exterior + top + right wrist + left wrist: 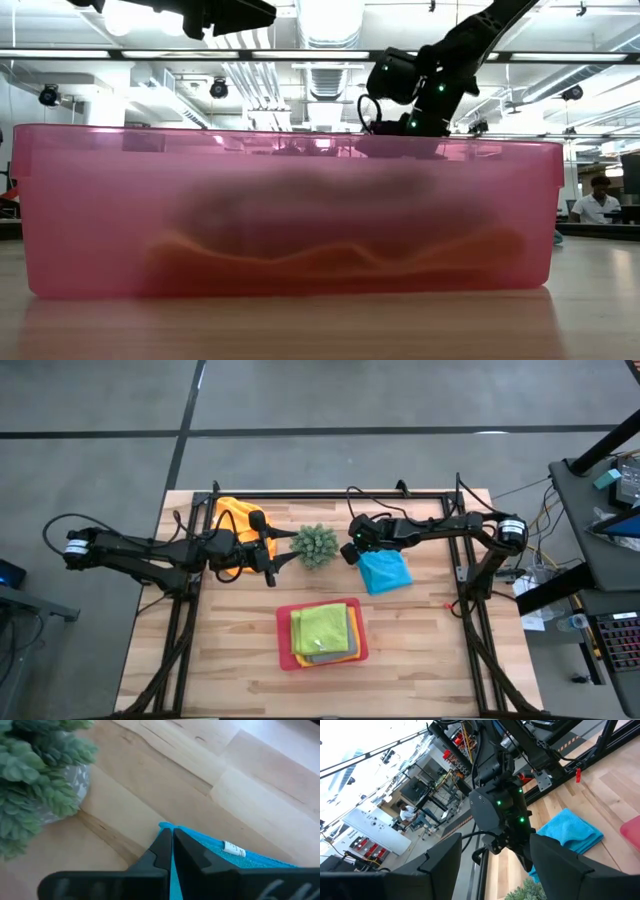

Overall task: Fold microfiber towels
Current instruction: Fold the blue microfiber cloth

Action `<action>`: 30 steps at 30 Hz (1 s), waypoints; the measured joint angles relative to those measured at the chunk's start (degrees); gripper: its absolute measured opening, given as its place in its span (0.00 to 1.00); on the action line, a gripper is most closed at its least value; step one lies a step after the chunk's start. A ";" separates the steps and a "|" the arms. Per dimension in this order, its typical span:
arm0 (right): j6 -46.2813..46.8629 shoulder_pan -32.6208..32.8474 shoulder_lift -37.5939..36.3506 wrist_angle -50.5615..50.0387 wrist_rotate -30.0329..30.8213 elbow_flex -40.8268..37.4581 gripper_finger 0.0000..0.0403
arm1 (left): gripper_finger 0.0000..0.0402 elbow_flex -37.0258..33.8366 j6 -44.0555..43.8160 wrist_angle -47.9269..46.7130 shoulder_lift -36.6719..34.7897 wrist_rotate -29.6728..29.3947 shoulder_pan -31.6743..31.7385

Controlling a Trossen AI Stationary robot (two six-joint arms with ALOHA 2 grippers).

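Note:
A light blue towel (pixel 385 572) lies folded on the table right of centre, and my right gripper (pixel 352 552) is shut on its left end, slanting down. An orange towel (pixel 233 517) lies crumpled at the far left. My left gripper (pixel 270 557) hangs level beside it, above the table, open with nothing between its fingers (pixel 440 862). A lime green towel (pixel 322 628) lies folded on top of a stack in the pink tray (pixel 284 622); yellow and grey edges show beneath it. My right gripper pinches a corner (pixel 166 826) of the light blue towel between its two shut fingers (pixel 187 850). The fingers slant down from the table's right side. One layer or several, I cannot tell. The rest of the towel (pixel 570 832) lies on the table.
A small spiky green plant (pixel 315 545) in a pot stands between the two grippers, close to the right one. The pink tray fills the low view near the table's front edge. A black frame runs along the table's far and side edges. Bare wood lies at the front left and right.

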 joint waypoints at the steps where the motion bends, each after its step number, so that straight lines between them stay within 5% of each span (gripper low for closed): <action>1: 0.30 0.02 -0.02 0.04 0.01 0.00 0.02 | 0.55 0.00 -0.02 0.00 0.02 0.02 0.00; 10: 5.74 0.13 1.88 -0.30 0.35 -0.02 0.04 | 0.55 0.00 -0.01 0.00 0.01 0.01 0.02; 23: 7.50 0.13 2.60 -0.72 4.48 -0.02 0.33 | 0.55 0.01 0.00 0.02 0.01 0.01 0.02; 30: 7.22 0.13 4.55 -0.83 4.41 -0.02 0.40 | 0.55 0.00 -0.02 0.02 0.02 0.00 0.02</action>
